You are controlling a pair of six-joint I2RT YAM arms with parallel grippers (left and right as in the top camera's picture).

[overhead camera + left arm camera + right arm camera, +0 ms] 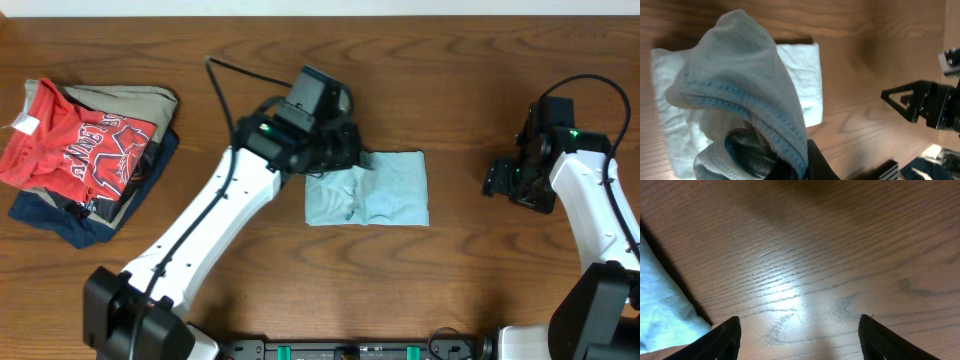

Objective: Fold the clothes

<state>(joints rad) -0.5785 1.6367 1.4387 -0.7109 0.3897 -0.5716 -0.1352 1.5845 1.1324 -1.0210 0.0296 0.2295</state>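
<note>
A: Looking down from overhead: seeing the pale blue T-shirt [385, 190] as a folded rectangle near the middle of the table [450, 80]. Finding the left gripper [335, 150] over its upper left corner, and the right gripper [505, 182] well apart from its right edge. Not making out either grip from up here.

B: Filling that in from the left wrist: clenching on a hemmed fold of the cloth, lifting it into a peak above the flat part.

A: And from the right wrist?

B: Seeing both fingers [720, 340] spread wide, grasping nothing, framing bare wood. Catching only a sliver of blue cloth at the left edge.

A: Counting now: one blue shirt, two arms, one pile at the far left. Stacking there: a red shirt [80, 150] with white lettering, a khaki garment [130, 100], a navy garment [70, 222].

B: Noting free wood all around the shirt: toward the pile, toward the right gripper, toward the near table edge.
</note>
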